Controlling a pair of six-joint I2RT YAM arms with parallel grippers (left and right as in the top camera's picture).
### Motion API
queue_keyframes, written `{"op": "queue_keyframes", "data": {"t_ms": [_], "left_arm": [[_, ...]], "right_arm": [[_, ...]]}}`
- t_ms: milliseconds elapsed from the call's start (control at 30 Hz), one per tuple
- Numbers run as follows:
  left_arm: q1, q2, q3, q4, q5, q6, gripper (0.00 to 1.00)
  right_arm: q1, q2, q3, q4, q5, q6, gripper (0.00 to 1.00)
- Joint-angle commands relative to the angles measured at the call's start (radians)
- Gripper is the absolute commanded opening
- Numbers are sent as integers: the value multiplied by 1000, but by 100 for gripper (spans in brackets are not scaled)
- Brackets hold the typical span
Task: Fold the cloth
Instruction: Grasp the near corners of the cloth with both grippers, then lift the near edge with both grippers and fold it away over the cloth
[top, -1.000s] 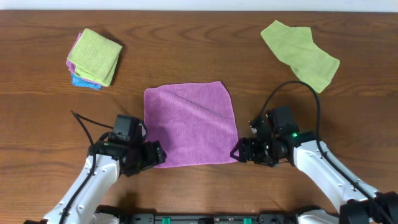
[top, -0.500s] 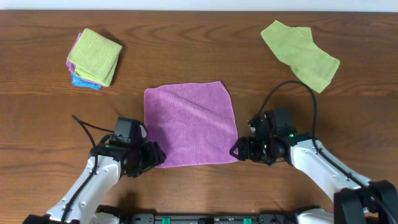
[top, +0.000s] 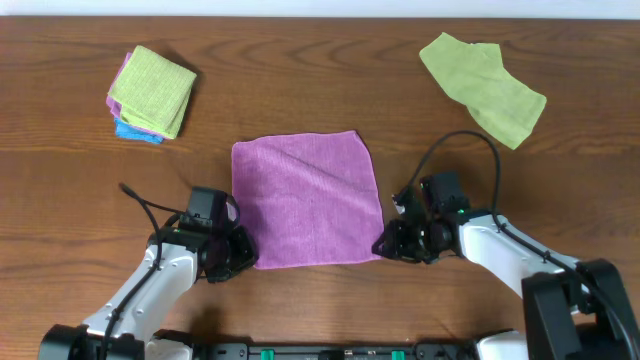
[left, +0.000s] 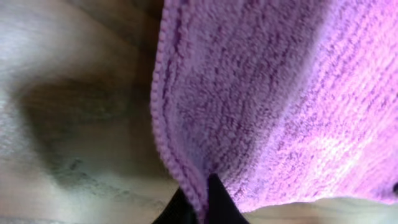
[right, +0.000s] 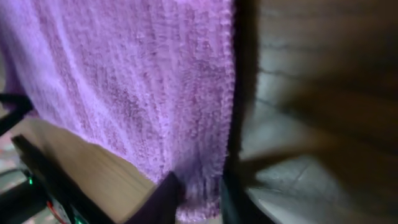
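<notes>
The purple cloth (top: 305, 200) lies flat and spread out in the middle of the wooden table. My left gripper (top: 245, 256) is at its near left corner. In the left wrist view the gripper (left: 202, 205) is shut on the stitched hem, with the terry cloth (left: 280, 93) filling the frame above. My right gripper (top: 383, 245) is at the near right corner. In the right wrist view its dark fingers (right: 169, 194) stand either side of the corner of the cloth (right: 137, 81), and the gripper (right: 200, 196) is still closing on that corner.
A stack of folded cloths (top: 150, 92), light green on top with pink and blue under it, sits at the far left. A crumpled light green cloth (top: 485, 85) lies at the far right. Bare wood (top: 80, 200) surrounds the purple cloth.
The left gripper has closed on its near corner of the cloth, and the right is still closing on the other. Each arm has edged slightly inward towards it. The cloth itself has stayed flat and in place.
</notes>
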Motion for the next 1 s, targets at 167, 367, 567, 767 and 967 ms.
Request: {"op": "queue_keyframes", "data": {"t_ms": [167, 367, 567, 767, 967], "left_arm": [[-3, 6, -3, -1, -2, -7, 6], [-3, -31, 8, -24, 50, -7, 6], [-3, -181, 25, -142, 49, -6, 6], [-3, -409, 26, -238, 70, -40, 6], [-3, -604, 26, -288, 69, -94, 6]], "right_arm": [[13, 16, -19, -12, -54, 3, 2], [12, -48, 15, -120, -79, 2, 2], [13, -243, 91, -306, -19, -1, 2], [13, -429, 146, -455, 24, 16, 2], [13, -525, 146, -518, 27, 45, 2]]}}
